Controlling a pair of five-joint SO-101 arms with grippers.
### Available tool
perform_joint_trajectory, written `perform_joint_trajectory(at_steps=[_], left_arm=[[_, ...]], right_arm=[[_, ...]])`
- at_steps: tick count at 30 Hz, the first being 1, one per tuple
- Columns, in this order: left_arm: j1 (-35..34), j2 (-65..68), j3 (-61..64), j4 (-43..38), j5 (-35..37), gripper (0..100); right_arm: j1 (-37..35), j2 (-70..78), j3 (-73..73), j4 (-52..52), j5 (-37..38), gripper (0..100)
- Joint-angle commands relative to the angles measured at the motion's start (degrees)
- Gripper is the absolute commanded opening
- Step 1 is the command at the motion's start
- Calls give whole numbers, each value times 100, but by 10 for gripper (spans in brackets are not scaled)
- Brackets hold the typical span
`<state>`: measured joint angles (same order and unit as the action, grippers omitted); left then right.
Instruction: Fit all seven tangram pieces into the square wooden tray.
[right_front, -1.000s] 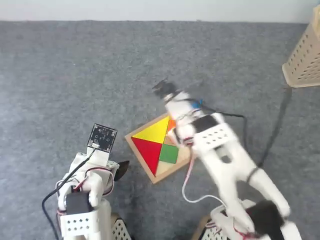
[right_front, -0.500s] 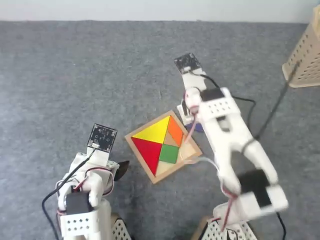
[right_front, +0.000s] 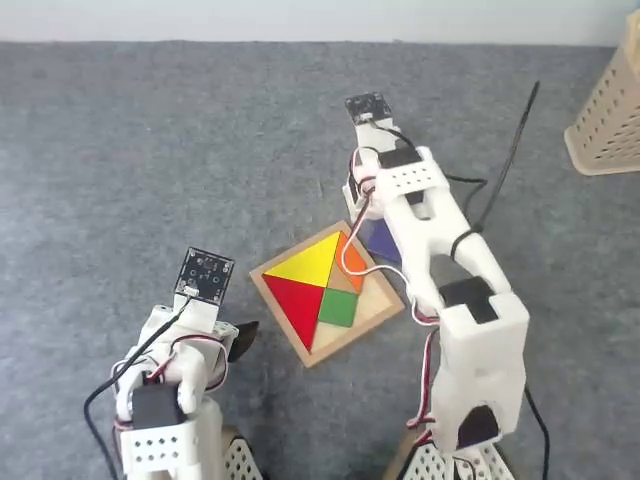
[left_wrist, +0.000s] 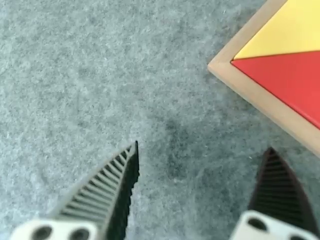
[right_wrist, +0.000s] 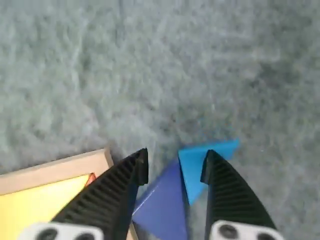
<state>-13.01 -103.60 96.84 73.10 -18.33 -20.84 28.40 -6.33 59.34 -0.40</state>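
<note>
Tray (right_front: 284, 317): square, wooden, partly filled.

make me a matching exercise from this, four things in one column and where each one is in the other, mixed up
1 red triangle
2 light blue triangle
3 left gripper
4 right gripper

a over the dark blue piece
b in the tray
c over bare carpet by the tray's corner
d on the carpet, outside the tray

Pairs: 1-b, 2-d, 3-c, 4-a
</note>
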Motion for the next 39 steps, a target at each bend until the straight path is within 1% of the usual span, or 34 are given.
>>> perform_joint_trajectory(at_steps=[1, 4, 7, 16, 20, 23, 26, 32, 39], left_arm=[[26, -79, -31, 0, -26, 353], [26, -79, -31, 0, -26, 353], [26, -79, -31, 0, -26, 353], [26, -79, -31, 0, -26, 353], [26, -79, -31, 0, -26, 353], [26, -79, -31, 0, -26, 353], [26, -79, -31, 0, -26, 353], [26, -79, -31, 0, -26, 353], [26, -79, -31, 0, -26, 353]], right_arm=[[180, -48, -387, 57, -149, 188], [435, -4, -387, 119, -510, 188], [576, -4, -387, 180, -510, 188], [514, 119, -360, 233, -527, 188], [338, 84, -360, 268, -545, 193], [268, 127, -360, 268, -782, 250], [259, 163, -360, 224, -677, 285], [251, 233, -369, 180, -668, 285], [251, 523, -360, -215, -668, 285]])
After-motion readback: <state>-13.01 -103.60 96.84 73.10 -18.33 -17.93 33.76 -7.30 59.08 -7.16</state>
